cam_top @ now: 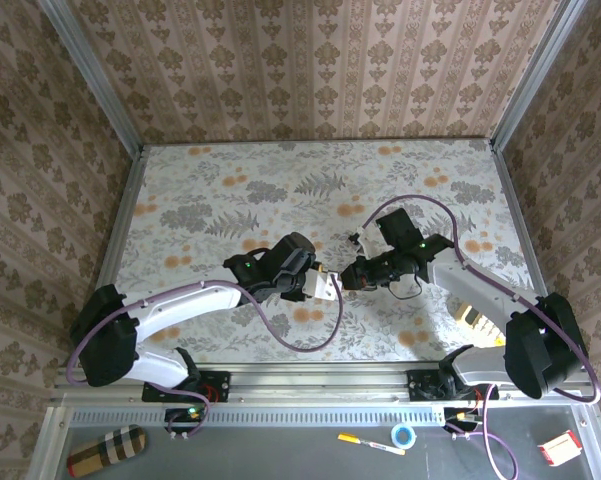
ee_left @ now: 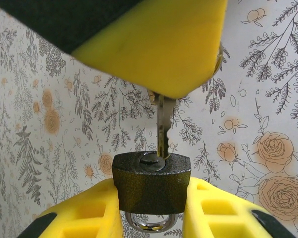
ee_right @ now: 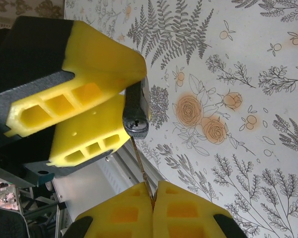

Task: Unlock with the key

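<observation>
Top: left gripper (cam_top: 315,283) and right gripper (cam_top: 348,272) meet tip to tip over the middle of the floral table (cam_top: 230,180). Left wrist: its yellow fingers (ee_left: 89,213) clamp the dark padlock (ee_left: 151,191) from both sides, shackle (ee_left: 149,224) toward the wrist, and the key (ee_left: 162,124) comes in from straight ahead with its tip just outside the keyway. Right wrist: jaws pinched closed on the key's head, thin blade running straight out from the fingertips toward the padlock held just ahead.
</observation>
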Robot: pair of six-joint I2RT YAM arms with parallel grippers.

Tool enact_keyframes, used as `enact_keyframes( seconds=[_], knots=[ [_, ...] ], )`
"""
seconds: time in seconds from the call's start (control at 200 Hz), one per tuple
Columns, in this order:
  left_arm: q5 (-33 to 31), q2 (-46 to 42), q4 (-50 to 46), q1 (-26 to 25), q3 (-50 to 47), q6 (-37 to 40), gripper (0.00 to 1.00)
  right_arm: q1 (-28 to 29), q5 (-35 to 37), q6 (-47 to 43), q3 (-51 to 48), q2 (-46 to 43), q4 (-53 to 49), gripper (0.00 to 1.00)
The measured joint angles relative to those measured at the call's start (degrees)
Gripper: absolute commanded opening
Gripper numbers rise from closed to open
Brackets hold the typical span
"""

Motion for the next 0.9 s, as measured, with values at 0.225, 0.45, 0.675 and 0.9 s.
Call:
enact_keyframes(
  seconds=[0.225,0.45,0.675,0.9],
  knots=[
    [0.0,0.0,-0.1,0.0,0.0,0.0,0.12,0.0,0.2,0.0,0.0,0.0,-0.1,0.00],
    [-0.2,0.1,-0.5,-0.8,0.0,0.0,0.12,0.0,0.2,0.0,0.0,0.0,-0.1,0.00],
    [-0.4,0.5,-0.5,-1.2,0.3,0.0,0.12,-0.1,0.6,0.0,0.0,0.6,0.0,0.00],
    [-0.6,0.7,-1.4,-1.4,0.3,0.0,0.12,-0.2,0.6,0.0,0.0,1.3,0.2,0.00]
  ],
)
